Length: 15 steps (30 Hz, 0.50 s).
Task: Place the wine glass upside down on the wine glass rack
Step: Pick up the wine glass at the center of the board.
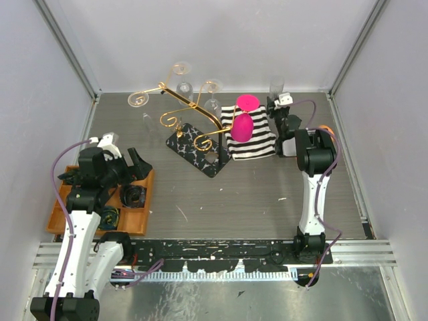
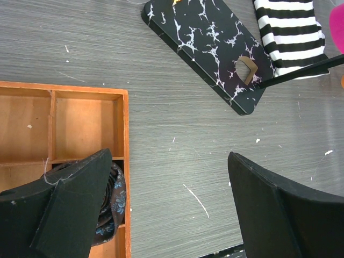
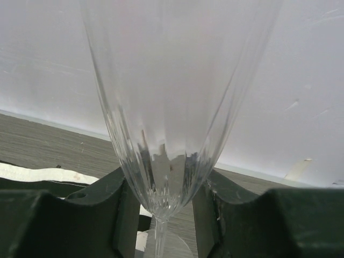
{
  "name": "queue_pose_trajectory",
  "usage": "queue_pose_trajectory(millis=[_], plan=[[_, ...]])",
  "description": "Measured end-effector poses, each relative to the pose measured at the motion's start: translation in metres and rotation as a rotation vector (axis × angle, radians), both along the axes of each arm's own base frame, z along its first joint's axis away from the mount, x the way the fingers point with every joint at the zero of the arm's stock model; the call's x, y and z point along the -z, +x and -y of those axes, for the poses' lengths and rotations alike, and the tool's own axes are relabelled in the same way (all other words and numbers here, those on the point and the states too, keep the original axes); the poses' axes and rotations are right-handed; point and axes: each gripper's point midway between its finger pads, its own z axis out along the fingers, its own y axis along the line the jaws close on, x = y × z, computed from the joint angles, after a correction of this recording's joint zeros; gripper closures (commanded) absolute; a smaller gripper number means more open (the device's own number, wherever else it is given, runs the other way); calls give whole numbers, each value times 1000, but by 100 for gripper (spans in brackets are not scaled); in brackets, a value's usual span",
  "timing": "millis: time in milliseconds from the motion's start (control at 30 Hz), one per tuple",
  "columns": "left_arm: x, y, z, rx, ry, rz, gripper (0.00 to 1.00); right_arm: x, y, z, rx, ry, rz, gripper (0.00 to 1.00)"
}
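A clear ribbed wine glass stands upright between the fingers of my right gripper, which is shut on the lower part of its bowl. From above, that glass is at the back right, past the right gripper. The wine glass rack, gold wire on a black marbled base, stands at the back centre with clear glasses hanging upside down on it. My left gripper is open over the right edge of the tray, holding nothing.
A pink glass hangs upside down from the rack, above a black-and-white striped cloth. An orange wooden tray at the near left holds a dark floral roll. White walls close in the back and sides.
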Motion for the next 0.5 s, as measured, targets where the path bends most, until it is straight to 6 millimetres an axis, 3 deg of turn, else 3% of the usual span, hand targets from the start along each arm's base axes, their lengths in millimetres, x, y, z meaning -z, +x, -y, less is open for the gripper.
queue_pose_trajectory(millis=[300,500], plan=[[0,0,0,0,0,1,5,-23,-14,19,49,-6,30,91],[-6,-2,0,0,2,29,5,-39,-37,24,64,-3,35,93]])
